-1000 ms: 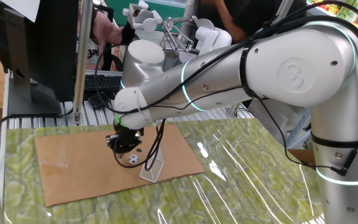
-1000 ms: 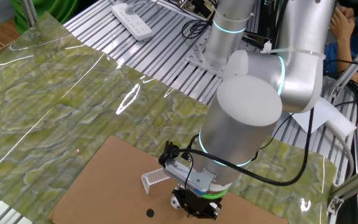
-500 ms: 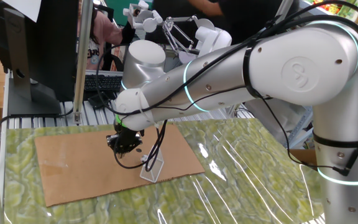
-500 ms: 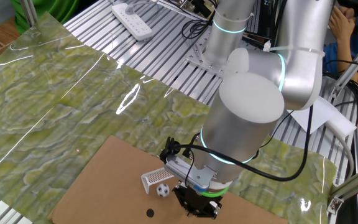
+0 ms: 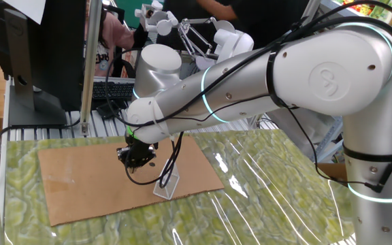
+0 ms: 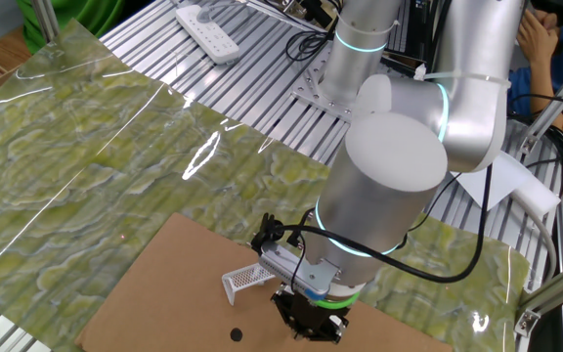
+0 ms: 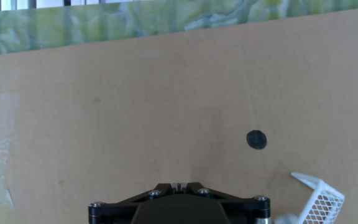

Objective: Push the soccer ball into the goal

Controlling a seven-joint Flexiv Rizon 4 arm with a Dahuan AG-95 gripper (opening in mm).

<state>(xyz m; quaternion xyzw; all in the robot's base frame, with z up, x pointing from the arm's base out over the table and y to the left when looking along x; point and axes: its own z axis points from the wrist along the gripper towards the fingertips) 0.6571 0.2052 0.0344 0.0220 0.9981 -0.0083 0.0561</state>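
Down at the gripper (image 5: 136,158): hangs low over the cardboard (image 5: 80,178), just left of the goal (image 5: 167,185); clenched shut. Nothing visibly held. Further out, a flat dark spot (image 7: 257,139) on the cardboard beyond the goal. No clear sight of the soccer ball in either fixed view; just a whitish blur (image 7: 286,219) at the bottom edge of the hand view, touching or just beside the goal, possibly the ball. Probably late in the pushing step. Next calls for confirming the ball is inside the netting, then a short gentle nudge rightward if not.
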